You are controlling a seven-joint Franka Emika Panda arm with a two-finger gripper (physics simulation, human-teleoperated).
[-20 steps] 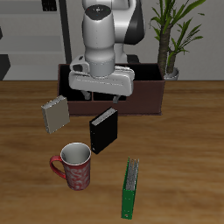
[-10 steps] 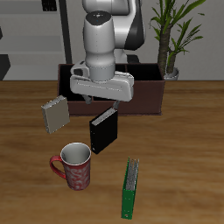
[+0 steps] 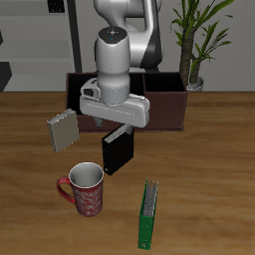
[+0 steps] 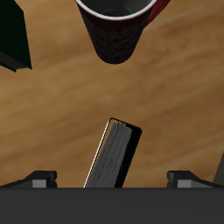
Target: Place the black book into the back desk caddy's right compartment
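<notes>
We count three books, one mug and one caddy on the desk (image 3: pixel 30 214). Our tool (image 3: pixel 117 127) hangs directly above the black book (image 3: pixel 119 152), which stands upright just under it; from the wrist, the black book (image 4: pixel 114 155) lies between the two finger bases, and the tool is released. The caddy (image 3: pixel 169 103) sits behind the tool. The grey book (image 3: pixel 63 129) leans beside it, while the mug (image 3: pixel 85 189) and green book (image 3: pixel 147 213) sit beyond the black book, toward the front.
</notes>
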